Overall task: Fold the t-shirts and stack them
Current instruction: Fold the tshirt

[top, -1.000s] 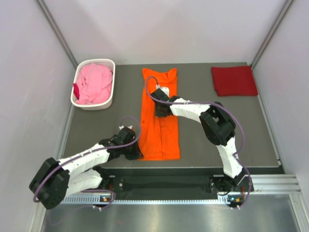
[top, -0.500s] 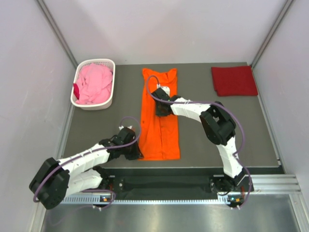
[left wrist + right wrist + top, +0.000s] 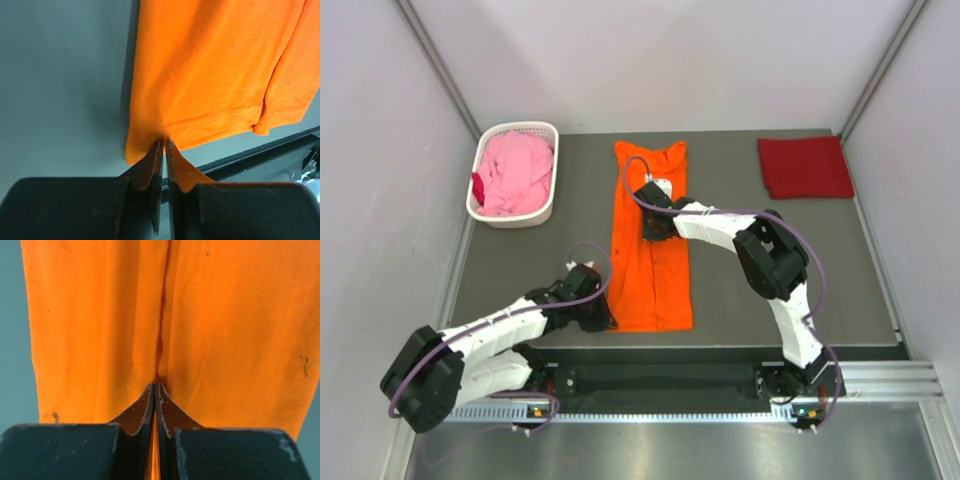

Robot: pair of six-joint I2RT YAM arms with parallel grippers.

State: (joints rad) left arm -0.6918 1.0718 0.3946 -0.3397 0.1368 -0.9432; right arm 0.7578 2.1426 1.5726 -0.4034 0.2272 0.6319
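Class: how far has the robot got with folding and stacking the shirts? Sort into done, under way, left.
Done: the red shirt lies folded at the far right. Under way: the orange shirt is a long narrow strip; the left gripper pinches its near corner, the right gripper a crease at its middle. Left: the pink shirt sits crumpled in the basket, and nothing is stacked.

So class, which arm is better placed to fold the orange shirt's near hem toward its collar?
Probably left: the left gripper is shut on the orange shirt at its near hem corner; the right gripper pinches mid-shirt.
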